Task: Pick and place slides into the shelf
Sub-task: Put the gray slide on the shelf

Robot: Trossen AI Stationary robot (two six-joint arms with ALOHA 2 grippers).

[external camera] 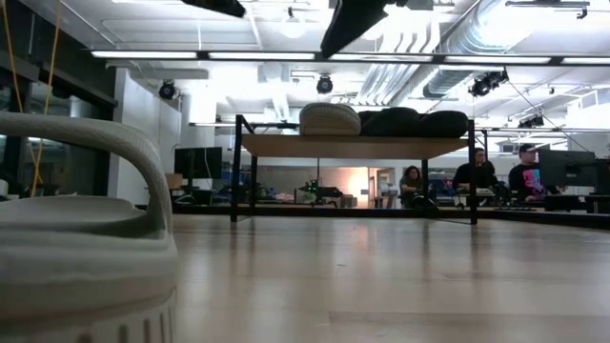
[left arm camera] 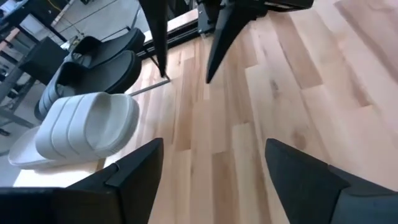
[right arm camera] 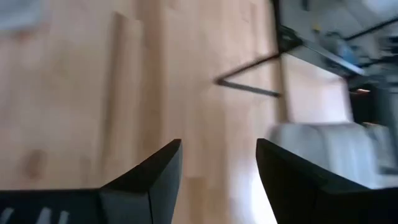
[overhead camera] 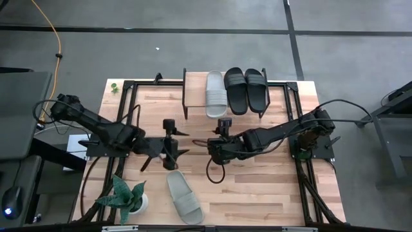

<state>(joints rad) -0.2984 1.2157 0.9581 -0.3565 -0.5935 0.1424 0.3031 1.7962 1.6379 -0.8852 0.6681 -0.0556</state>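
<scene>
Task progress stands at three of four slides stowed, judged from the present layout. The shelf (overhead camera: 193, 82) sits at the far edge of the tabletop (overhead camera: 270, 187) and carries one light grey slide (overhead camera: 215, 94) and the black pair (overhead camera: 245, 89), side by side on its plank top; the low view confirms all three resting on the plank (external camera: 353, 146), grey at one end and the two black ones beside it. The remaining grey slide (overhead camera: 183, 197) lies flat on the tabletop at the near edge, just beside a small potted plant (overhead camera: 127, 195) and well apart from the shelf; in the low view it fills the near corner (external camera: 81, 238). The left tool (overhead camera: 168, 145) is positioned over the tabletop centre, between the shelf and the loose slide, with its fingers (left arm camera: 134, 168) spread apart and nothing between them; its wrist view faces the shelf and the stowed grey slide (left arm camera: 87, 127). The right tool (overhead camera: 219, 145) is positioned near the centre as well, just beside the left one, with its fingers (right arm camera: 155, 171) apart and holding nothing; a pale blurred shape in its wrist view (right arm camera: 323, 149) is probably a grey slide, but which one cannot be determined. Remaining work, as a judgement: grasp the loose grey slide and place it on the shelf plank next to its mate, where free space shows at the grey end.
</scene>
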